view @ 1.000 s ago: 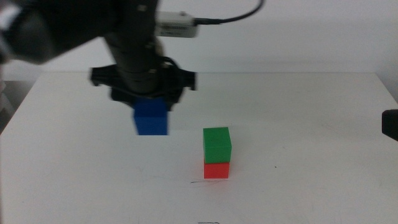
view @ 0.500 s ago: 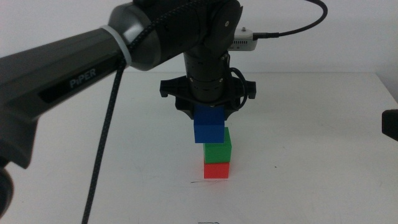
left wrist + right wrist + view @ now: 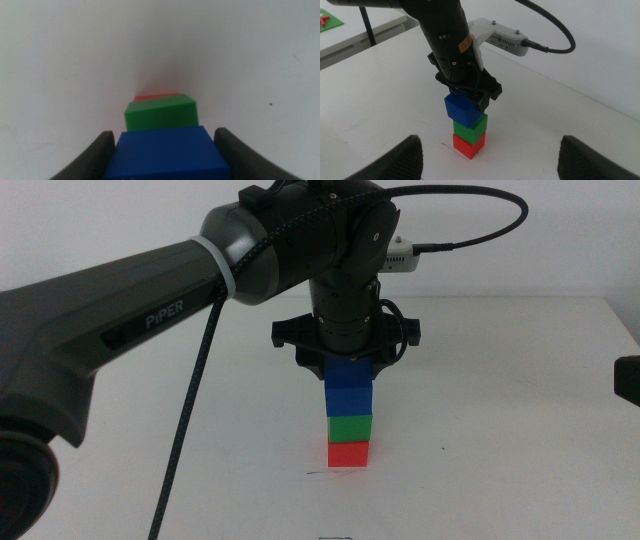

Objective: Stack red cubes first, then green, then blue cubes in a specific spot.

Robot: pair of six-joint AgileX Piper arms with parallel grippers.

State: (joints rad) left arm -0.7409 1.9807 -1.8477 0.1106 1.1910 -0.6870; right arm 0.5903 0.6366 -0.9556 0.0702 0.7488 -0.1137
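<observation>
Left hand on dark blue cube

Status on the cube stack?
Left gripper shut on blue cube, held just above green cube over red cube. Right gripper open, waiting at table's right edge. Nothing in the way.

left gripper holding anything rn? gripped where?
Left gripper holds the blue cube, one jaw on each of two opposite side faces, over the green cube. Right gripper holds nothing, jaws open.
</observation>
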